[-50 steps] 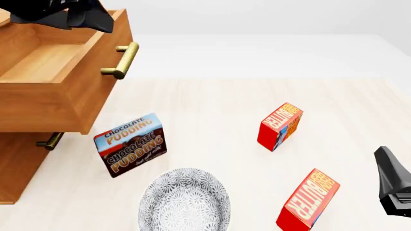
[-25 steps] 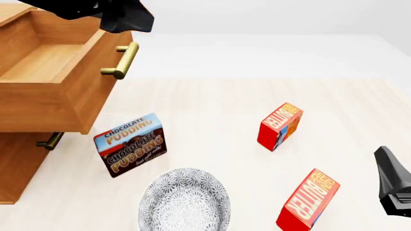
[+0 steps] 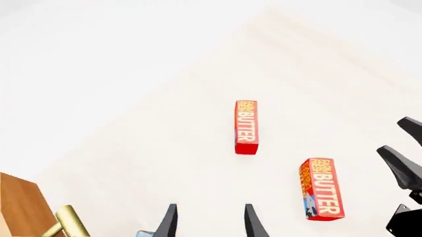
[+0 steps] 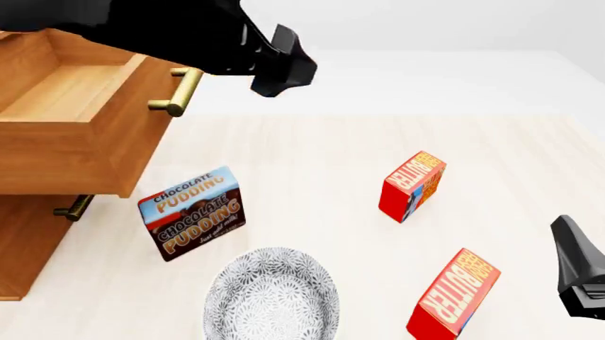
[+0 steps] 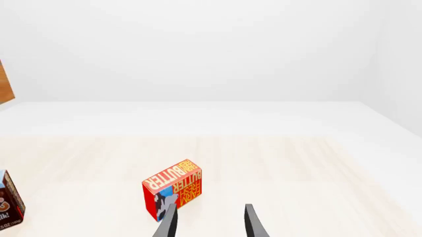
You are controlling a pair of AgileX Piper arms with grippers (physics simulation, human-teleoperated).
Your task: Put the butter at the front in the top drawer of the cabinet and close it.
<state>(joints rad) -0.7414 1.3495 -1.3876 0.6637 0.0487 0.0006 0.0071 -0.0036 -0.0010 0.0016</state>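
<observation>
Nearest the arms' side: one butter (image 4: 453,295) carton lying on the table (image 4: 312,152) at front right, untouched; just right of it the right gripper (image 5: 205,222), fingers parted, empty. Left of these, a patterned bowl (image 4: 271,299), then a Chocolate Pudding box (image 4: 192,212). Farther back, a second butter carton (image 4: 412,185). At left, the cabinet (image 4: 24,237) with its top drawer (image 4: 81,134) pulled open. Above the drawer's handle, the left gripper (image 3: 207,222) hung in air, fingers apart, empty.
</observation>
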